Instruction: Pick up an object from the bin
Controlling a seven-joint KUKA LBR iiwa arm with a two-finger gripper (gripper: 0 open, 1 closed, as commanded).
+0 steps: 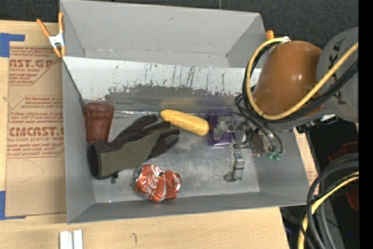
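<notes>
My jaws hang low at the right end of the grey metal bin (pixel 163 38), down close to its scuffed floor. From the camera view I cannot tell whether they are parted or pressed together. The floor right beneath them is bare metal.

The thing nearest to them is a small purple object (pixel 221 127). It lies just beside them toward the back wall and is partly hidden by my wrist hardware, so I cannot make out its shape. Just left of it a yellow plastic corn cob stretches across the middle of the floor.

A dark fabric glove (pixel 137 146) lies flat to the left of the corn cob, its tips reaching up to the corn cob's near end. At the left wall a brownish-red tapered cup (pixel 99 121) sits just above the glove's cuff. A crushed red soda can (pixel 156 182) rests near the front wall, below the glove and well apart from my jaws.

My rounded orange wrist cover (pixel 288 79) leans over the bin's right wall.
</notes>
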